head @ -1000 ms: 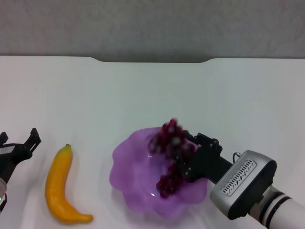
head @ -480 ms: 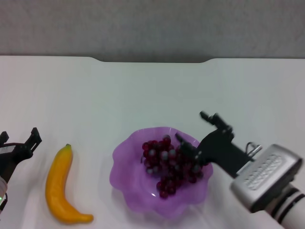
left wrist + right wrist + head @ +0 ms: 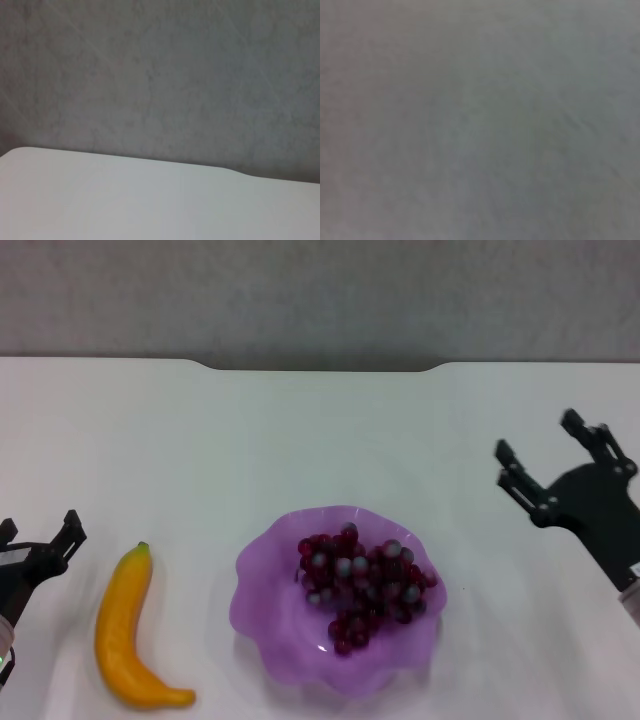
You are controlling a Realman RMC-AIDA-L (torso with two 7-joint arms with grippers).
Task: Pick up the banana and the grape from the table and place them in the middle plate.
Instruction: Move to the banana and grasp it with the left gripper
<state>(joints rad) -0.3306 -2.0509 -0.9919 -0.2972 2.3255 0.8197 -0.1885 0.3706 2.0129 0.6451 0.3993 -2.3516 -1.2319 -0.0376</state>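
Resting now inside the middle plate (image 3: 262, 570), a translucent purple scalloped plastic dish, is the grape (image 3: 362, 585), a long bunch of small glossy dark red-purple berries, heaped toward the plate's 3 o'clock half. Change from a second ago: bunch was pinched by the right gripper (image 3: 552, 462) over the plate; half a second ago it was let go; now that gripper has pulled away toward 2 o'clock from the plate, well apart, fingers spread, holding nothing. Judgement: grape half of the task looks done, right arm is retreating.

Banana (image 3: 127, 634), smooth curved orange-yellow with a small dark green tip, lies on the table (image 3: 300, 430) at 9 o'clock from the plate, near it but not touching, tip pointing to 12. Same spot in all three head frames, untouched. Left gripper (image 3: 38, 537) sits just beside the banana at its 9 o'clock, fingers spread, empty, not moved across the frames. Judgement: banana pick is next, likely a left-arm job since it is closest.

Surface: wide plain white flat tabletop, matte, shallow notch in the far edge at 12 o'clock. Room: plain grey wall behind the table. Left wrist view shows only white table edge plus grey wall; right wrist view shows only blank grey, nothing usable.
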